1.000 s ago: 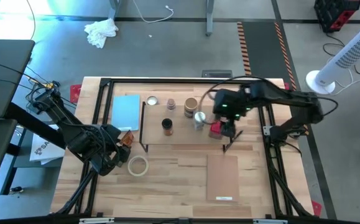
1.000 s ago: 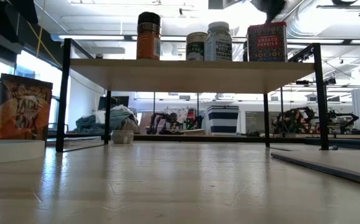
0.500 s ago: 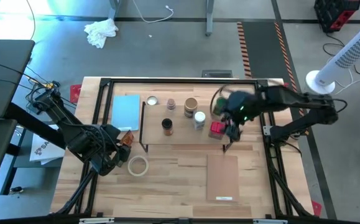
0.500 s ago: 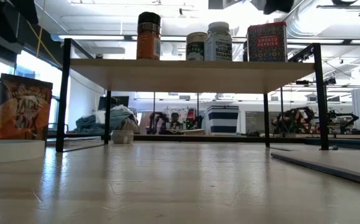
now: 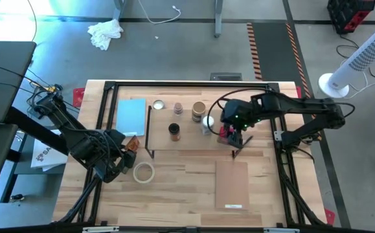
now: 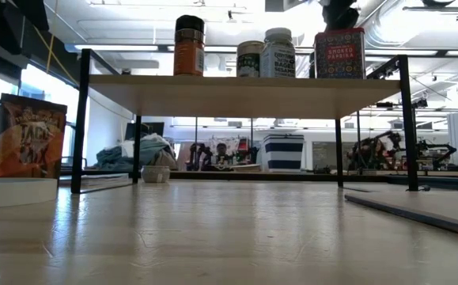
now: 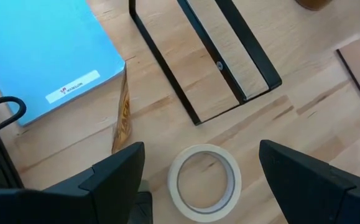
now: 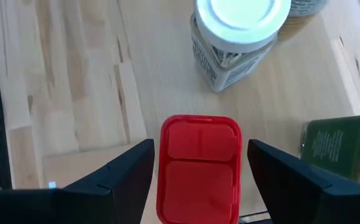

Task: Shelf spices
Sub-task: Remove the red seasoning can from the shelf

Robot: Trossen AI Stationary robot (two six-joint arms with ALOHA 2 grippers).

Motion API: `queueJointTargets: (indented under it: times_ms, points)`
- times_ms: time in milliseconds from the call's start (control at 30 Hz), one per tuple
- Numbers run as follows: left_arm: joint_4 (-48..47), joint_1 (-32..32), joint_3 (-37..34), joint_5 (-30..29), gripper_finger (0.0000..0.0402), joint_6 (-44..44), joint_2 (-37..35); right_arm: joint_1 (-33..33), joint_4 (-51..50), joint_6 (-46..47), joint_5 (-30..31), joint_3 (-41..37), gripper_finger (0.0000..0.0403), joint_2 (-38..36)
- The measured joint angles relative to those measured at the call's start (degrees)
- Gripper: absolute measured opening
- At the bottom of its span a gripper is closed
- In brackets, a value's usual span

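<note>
Your right gripper point(image 8: 195, 180) hangs over the shelf point(image 5: 187, 144) right of centre in the high view, fingers spread to either side of the red tin point(image 8: 198, 169) with clear gaps and no contact, so nothing is held. The tin stands on the plank near the shelf's right end, just beside the white-lidded jar point(image 8: 239, 34), with a green-labelled jar point(image 8: 338, 149) close on its other side. The step reads as setting this tin down or straightening it; I can't tell which. If you let it stand, lift straight up so neither finger brushes the tin or the two neighbours. If you re-grip, centre on the lid first, since the tin sits slightly toward one finger. The brown-capped jar point(image 5: 173, 131) is already on the plank, further left. Your left gripper point(image 7: 198, 186) waits well above the table at the lower left of the surface point(image 5: 187, 188), fingers also wide, above the tape ring point(image 7: 204, 182) and near the blue pad point(image 7: 43, 56) and an orange packet point(image 6: 29, 136) that stands off the shelf.
</note>
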Motion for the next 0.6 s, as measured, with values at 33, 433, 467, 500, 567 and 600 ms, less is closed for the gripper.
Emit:
queueJointTargets:
  times_ms: [33, 433, 467, 500, 567, 600]
  points:
    - [0.0, 0.0, 0.0, 0.0, 0.0314, 0.1, 0.0, 0.1, 0.0, 0.0, 0.0, 0.0, 0.0256, 0.3]
    - [-0.2, 0.0, 0.0, -0.2, 0.0314, 0.2, 0.0, 0.1, -2.9, -2.0, -0.2, -0.3, 0.0256, 1.3]
    - [-0.2, 0.0, 0.0, -0.2, 0.0314, 0.2, 0.0, 0.1, -2.9, -2.4, -0.2, -0.3, 0.0256, 1.3]
    - [-0.2, 0.0, 0.0, -0.2, 0.0314, 0.3, 0.0, 0.1, -3.1, -2.8, -0.2, -0.3, 0.0256, 1.3]
    - [-0.2, 0.0, 0.0, -0.2, 0.0314, 0.4, 0.0, 0.1, -3.3, -3.6, 0.0, -0.3, 0.0256, 1.3]
    - [-0.2, 0.0, 0.0, -0.2, 0.0314, 0.4, 0.0, 0.1, -3.3, -3.9, 0.4, -0.3, 0.0256, 1.5]
